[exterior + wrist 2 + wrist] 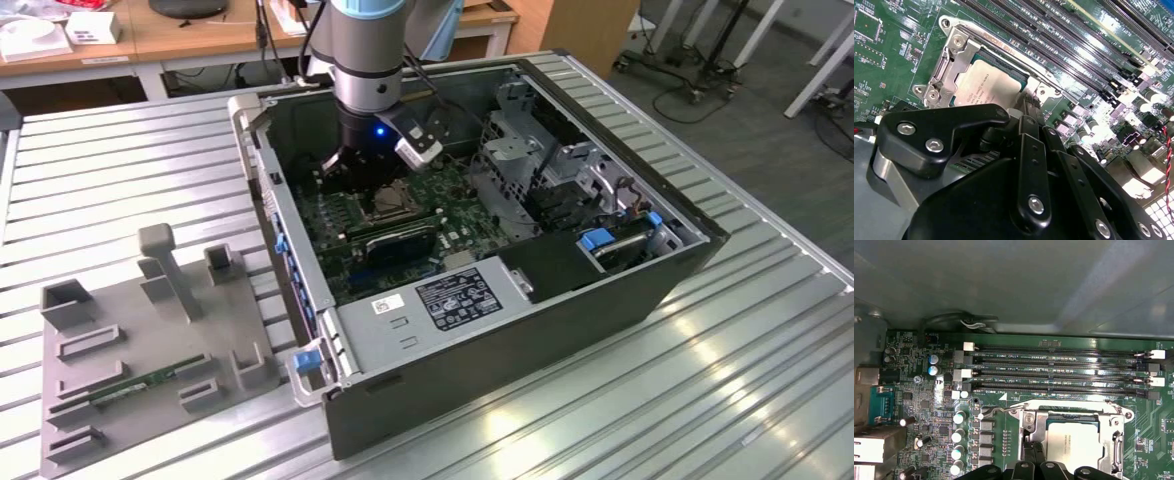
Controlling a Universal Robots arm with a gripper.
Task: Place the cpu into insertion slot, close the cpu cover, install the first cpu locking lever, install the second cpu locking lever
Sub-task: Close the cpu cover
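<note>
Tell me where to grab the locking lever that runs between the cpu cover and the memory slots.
Probably the bent free end of the locking lever, sticking out past the corner of the cpu cover. Come from above, jaws across the thin rod: its straight run lies tight along the cover, leaving little room.

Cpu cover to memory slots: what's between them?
A thin metal locking lever runs beside the cpu cover, short of the memory slots, in the second wrist view.
</note>
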